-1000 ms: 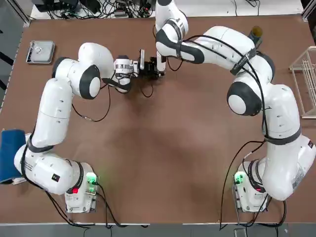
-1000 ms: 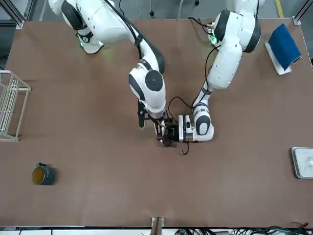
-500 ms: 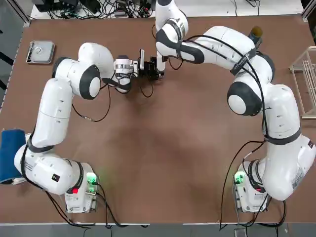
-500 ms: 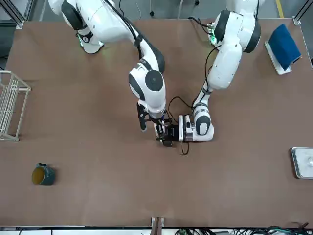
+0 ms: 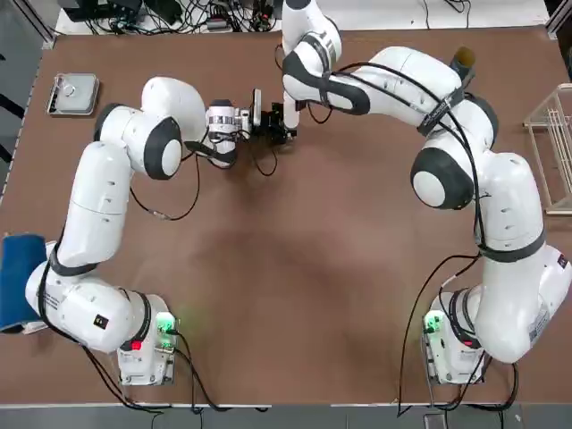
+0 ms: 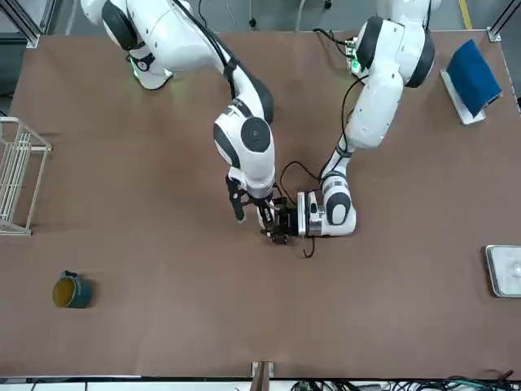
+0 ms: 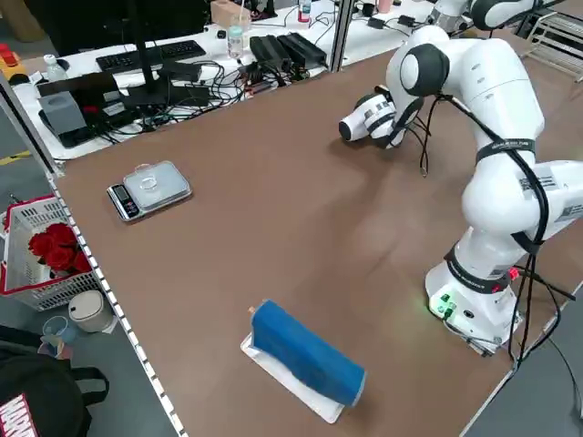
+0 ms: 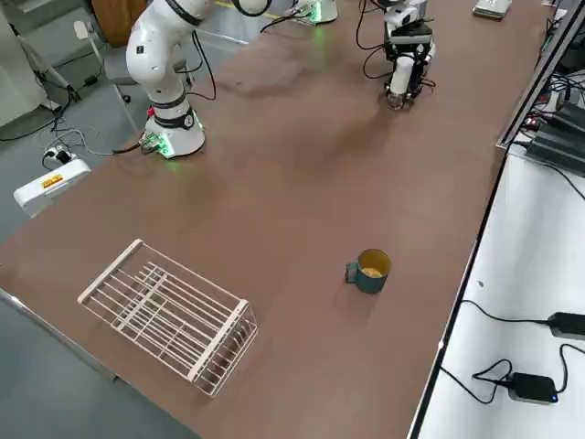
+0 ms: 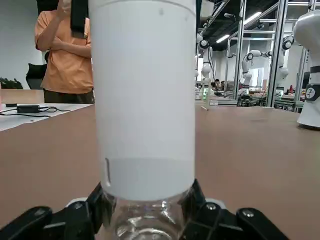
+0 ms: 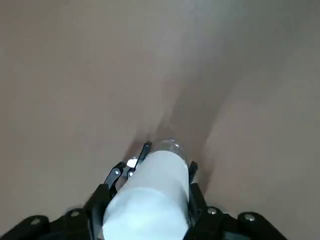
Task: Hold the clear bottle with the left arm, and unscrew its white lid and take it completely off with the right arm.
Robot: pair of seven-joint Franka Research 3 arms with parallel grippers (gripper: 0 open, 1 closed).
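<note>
I am watching the clear bottle (image 9: 146, 227) standing upright on the brown table (image 5: 295, 268), toward the far edge from the arm bases, with both arms meeting over it. The left gripper (image 9: 145, 220) is lying low and level, its fingers clamped on the glass just under the white lid (image 9: 145, 95). The right gripper (image 10: 147, 195) is coming down from above, its fingers closed around the white lid, which is sitting on the bottle.

Taking the bottle as my landmark: a small digital scale (image 5: 73, 94) is sitting well apart on the left arm's side, toward the far corner. A blue roll on a white sheet (image 7: 305, 355) is lying farther off on that same side, near the left arm's base. On the right arm's side, a teal mug with a yellowish inside (image 6: 72, 291) is standing well apart, near the far edge, and a wire rack (image 8: 169, 315) is resting beyond it at the table's edge. Nothing is crowding the bottle; only the left wrist's thin black cable (image 5: 265, 167) is looping on the table just beside it. In the left wrist view, a person in an orange shirt (image 9: 65, 60) is standing behind the table.

Against the frame a second ago, the right wrist is showing a small turn about the lid; the left arm is keeping still.
</note>
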